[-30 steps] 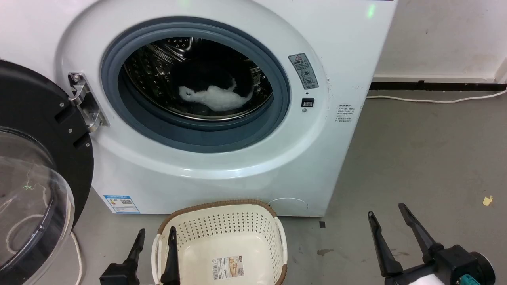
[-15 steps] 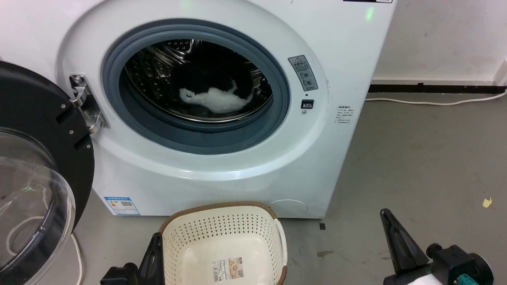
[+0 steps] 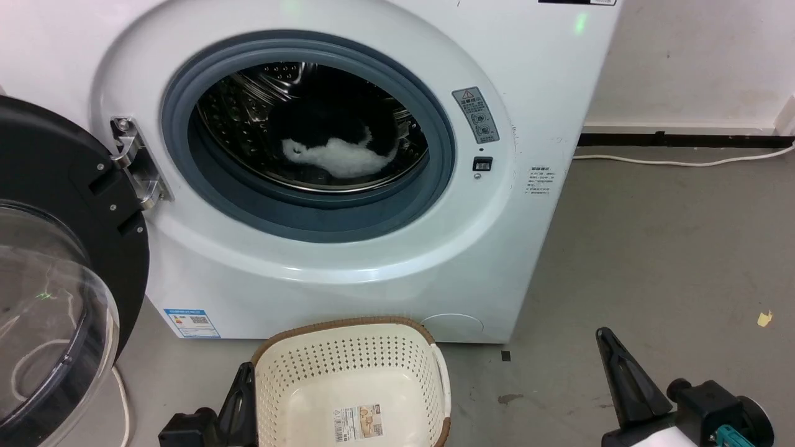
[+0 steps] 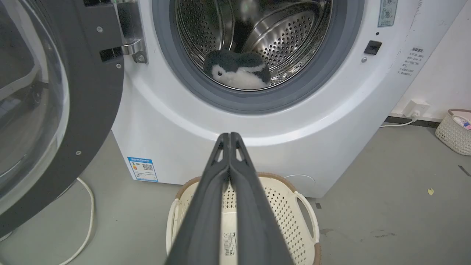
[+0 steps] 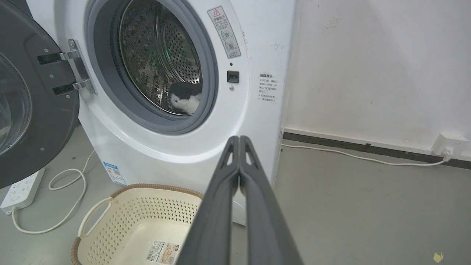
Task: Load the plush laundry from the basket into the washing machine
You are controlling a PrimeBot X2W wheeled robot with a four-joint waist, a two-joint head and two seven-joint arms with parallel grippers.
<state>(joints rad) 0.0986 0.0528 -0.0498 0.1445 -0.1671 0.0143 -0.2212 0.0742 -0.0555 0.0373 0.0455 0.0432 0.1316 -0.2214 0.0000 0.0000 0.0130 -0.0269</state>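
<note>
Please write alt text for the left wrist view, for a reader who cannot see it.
Black-and-white plush laundry lies in the drum of the open washing machine. Below, the shut left gripper points over the cream basket on the floor.

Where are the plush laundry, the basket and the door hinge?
plush laundry (image 3: 338,156), head view, its white patch
basket (image 3: 348,360), head view, perforated far wall
door hinge (image 3: 138,164), head view, metal bracket

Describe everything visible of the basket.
The basket is a cream, oval, plastic-looking tub with perforated walls, a brown woven-look rim and side handles. It stands upright on the grey floor before the washing machine, empty, a printed label on its bottom. The shut left gripper sits at its left side; contact unclear.
</note>
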